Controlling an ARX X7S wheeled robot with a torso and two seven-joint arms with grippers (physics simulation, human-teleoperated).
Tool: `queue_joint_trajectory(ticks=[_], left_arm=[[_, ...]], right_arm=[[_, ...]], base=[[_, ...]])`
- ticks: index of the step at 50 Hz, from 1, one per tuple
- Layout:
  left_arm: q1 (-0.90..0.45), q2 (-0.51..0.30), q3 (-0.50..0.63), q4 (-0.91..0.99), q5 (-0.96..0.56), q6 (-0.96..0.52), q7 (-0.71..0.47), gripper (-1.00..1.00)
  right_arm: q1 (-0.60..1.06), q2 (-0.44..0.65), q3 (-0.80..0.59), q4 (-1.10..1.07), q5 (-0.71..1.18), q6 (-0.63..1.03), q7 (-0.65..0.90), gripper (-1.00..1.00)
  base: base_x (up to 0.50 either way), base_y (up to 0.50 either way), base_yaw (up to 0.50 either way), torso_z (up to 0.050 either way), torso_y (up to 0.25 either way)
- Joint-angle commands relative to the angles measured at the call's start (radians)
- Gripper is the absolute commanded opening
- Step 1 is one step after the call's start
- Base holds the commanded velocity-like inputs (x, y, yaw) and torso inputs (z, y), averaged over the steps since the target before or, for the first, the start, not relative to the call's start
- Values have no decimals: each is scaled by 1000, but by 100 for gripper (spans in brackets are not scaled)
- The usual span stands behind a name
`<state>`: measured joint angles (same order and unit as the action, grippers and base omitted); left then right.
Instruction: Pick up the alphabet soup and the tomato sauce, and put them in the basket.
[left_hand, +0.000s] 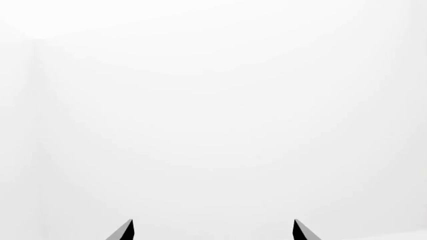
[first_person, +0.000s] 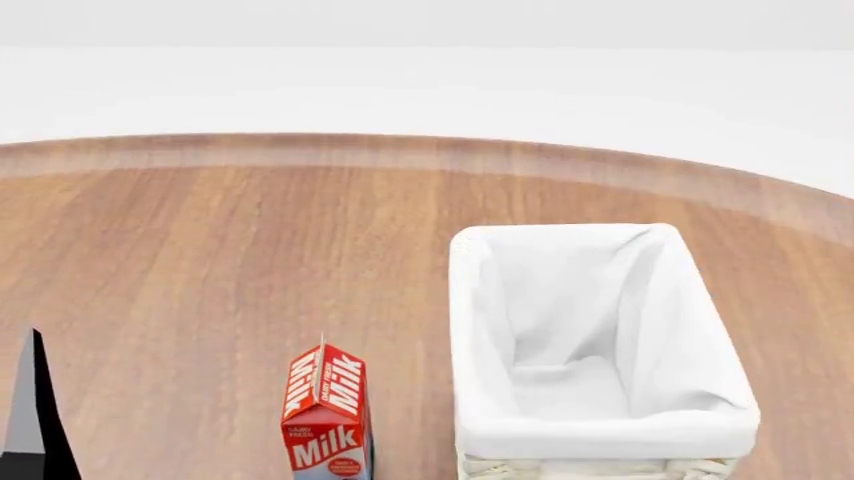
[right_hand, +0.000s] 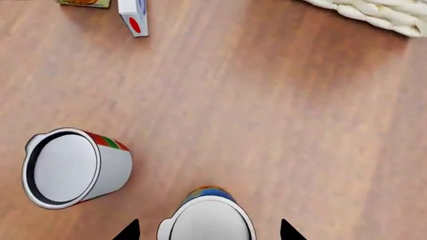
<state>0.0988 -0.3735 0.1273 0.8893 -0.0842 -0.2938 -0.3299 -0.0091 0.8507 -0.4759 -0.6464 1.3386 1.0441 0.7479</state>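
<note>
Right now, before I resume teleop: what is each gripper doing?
Left gripper: open, holding nothing.
Right gripper: open, straddling the upright blue-labelled, silver-topped alphabet soup can, not gripping.

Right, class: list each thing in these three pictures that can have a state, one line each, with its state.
Basket: upright, nothing in it.
Milk carton: upright, closed, left of the basket.
Blue soup can: standing on the table, between the open right tool's tips, not gripped.
Red and green sauce can: standing on the table, beside the soup can, apart from it.
Left tool: open, holding nothing.
</note>
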Motion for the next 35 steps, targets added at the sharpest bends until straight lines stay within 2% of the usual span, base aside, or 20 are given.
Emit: queue_joint_trajectory(ticks=[1, 35], left_arm=[[0, -4, 2, 1, -3, 0, -4, 100], [-1, -15, 12, 9, -3, -3, -18, 100]], right_arm=[[-19, -8, -16, 21, -59, -32, -46, 100], [-53, -40, -62, 153, -189, -121, -172, 100]], base=[[0, 0, 0, 0, 0], [0, 0, 0, 0, 0]])
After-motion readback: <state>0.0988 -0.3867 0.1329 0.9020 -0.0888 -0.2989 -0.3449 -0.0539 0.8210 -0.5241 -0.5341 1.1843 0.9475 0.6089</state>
